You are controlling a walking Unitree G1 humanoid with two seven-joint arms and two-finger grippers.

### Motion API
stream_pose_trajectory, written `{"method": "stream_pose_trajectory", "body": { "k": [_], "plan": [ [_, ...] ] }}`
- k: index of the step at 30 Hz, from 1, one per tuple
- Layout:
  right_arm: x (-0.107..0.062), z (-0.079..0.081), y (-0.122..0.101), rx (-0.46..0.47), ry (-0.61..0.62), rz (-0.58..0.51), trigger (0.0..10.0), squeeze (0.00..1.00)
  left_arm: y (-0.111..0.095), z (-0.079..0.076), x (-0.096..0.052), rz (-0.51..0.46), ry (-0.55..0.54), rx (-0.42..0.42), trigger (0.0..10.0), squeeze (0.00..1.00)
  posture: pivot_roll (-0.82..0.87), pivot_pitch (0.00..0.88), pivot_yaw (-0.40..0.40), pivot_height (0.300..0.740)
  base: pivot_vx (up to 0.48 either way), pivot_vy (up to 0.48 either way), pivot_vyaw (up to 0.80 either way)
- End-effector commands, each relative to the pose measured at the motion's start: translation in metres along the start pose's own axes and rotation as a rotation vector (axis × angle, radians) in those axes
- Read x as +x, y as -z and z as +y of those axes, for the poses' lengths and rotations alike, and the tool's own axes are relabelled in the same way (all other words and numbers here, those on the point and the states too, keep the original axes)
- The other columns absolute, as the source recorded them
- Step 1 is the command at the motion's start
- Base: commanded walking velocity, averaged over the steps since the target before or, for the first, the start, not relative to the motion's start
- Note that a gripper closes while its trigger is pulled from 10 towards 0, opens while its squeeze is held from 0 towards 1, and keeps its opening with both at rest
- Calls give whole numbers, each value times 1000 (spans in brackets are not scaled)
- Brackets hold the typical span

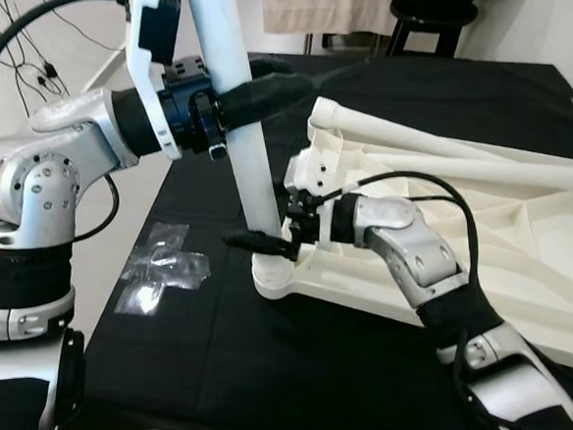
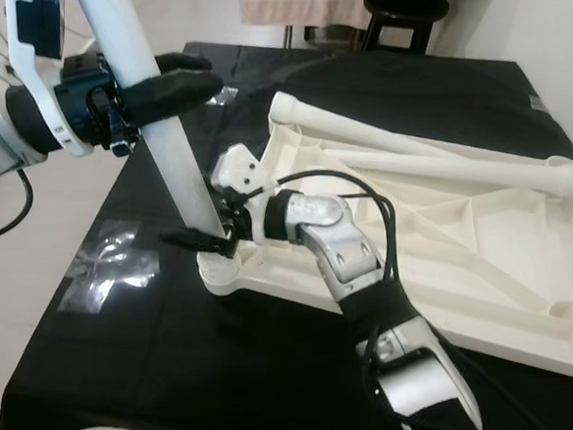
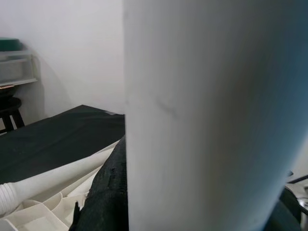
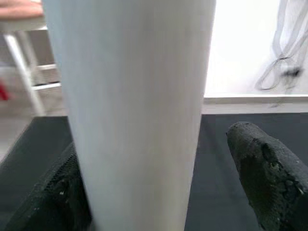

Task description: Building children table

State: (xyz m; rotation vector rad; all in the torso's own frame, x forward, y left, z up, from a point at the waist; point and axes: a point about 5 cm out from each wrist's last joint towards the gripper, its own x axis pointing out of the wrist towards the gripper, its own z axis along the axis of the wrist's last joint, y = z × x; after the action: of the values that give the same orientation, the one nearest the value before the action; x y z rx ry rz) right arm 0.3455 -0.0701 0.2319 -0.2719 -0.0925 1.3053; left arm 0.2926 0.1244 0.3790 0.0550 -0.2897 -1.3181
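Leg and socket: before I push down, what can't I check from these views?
- Leg top: cut off by the upper edge in both eye views.
- Leg end in the socket: hidden by the right hand and the socket rim; seating depth unknown.
- Both wrist views: the leg blocks about half the picture.
- Right hand: whether it touches the leg cannot be told; a gap shows beside one finger.

Both arms are jointed silver shells with black cuffs and looping black cables, each ending in long, rough-textured black fingers.
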Motion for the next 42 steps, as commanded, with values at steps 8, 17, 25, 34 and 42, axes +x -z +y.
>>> {"method": "stream_pose_trajectory", "body": {
  "k": [8,17,25,34,42],
  "plan": [
    [7,-3,8,91,-107,-65,0,0,5,-7,2,39,65,-22,0,0,81,174,-38,740,0,0,0],
    [5,-5,12,116,-117,-97,0,0,6,-10,7,44,103,-22,0,0,75,166,-24,740,0,0,0],
    [-3,-5,24,112,11,-90,0,0,8,-3,10,50,42,-29,10000,1000,66,169,-29,740,0,0,0],
    [17,88,69,342,816,69,0,0,3,15,5,30,-99,-10,10000,0,51,188,-43,740,0,0,0],
    [29,67,58,296,867,25,0,0,7,14,10,43,-82,-3,10000,0,45,169,-37,740,0,0,0]
  ]
}}
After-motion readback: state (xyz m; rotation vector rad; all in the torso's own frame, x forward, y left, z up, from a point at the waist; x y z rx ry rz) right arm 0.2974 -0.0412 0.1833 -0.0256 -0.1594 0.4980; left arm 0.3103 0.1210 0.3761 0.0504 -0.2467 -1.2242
